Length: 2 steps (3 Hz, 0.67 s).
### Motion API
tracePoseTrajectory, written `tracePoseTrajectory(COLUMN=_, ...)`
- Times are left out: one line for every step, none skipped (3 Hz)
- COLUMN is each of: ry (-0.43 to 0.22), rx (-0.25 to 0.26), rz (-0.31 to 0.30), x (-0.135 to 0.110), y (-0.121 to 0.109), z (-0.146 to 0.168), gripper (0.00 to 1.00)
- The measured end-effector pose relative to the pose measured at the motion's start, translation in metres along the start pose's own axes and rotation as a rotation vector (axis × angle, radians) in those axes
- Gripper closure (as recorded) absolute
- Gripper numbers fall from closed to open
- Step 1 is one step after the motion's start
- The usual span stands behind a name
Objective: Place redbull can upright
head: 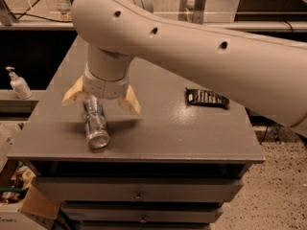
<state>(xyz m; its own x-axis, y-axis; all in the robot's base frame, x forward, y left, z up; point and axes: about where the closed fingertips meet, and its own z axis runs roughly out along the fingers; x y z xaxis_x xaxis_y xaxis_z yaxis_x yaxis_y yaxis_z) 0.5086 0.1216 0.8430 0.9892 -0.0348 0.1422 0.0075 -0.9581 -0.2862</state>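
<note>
The redbull can, slim and silver-grey, lies on its side on the grey table near the front left edge, its shiny top facing the front. My gripper hangs open just above the can's far end, one cream finger to its left and the other finger to its right. The fingers straddle the can and do not close on it. The big white arm covers the back of the table.
A dark snack packet lies on the table to the right. A white pump bottle stands on a lower shelf at the far left. Drawers sit below the table front. A cardboard box is on the floor at lower left.
</note>
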Motion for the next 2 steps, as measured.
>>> tracePoseTrajectory(ry=-0.008, rx=-0.026, rz=-0.085, x=-0.004, y=-0.02, z=0.013, gripper=0.0)
tracePoseTrajectory(ry=-0.013, rx=-0.075, rz=-0.164, x=-0.004, y=-0.027, z=0.025, gripper=0.0)
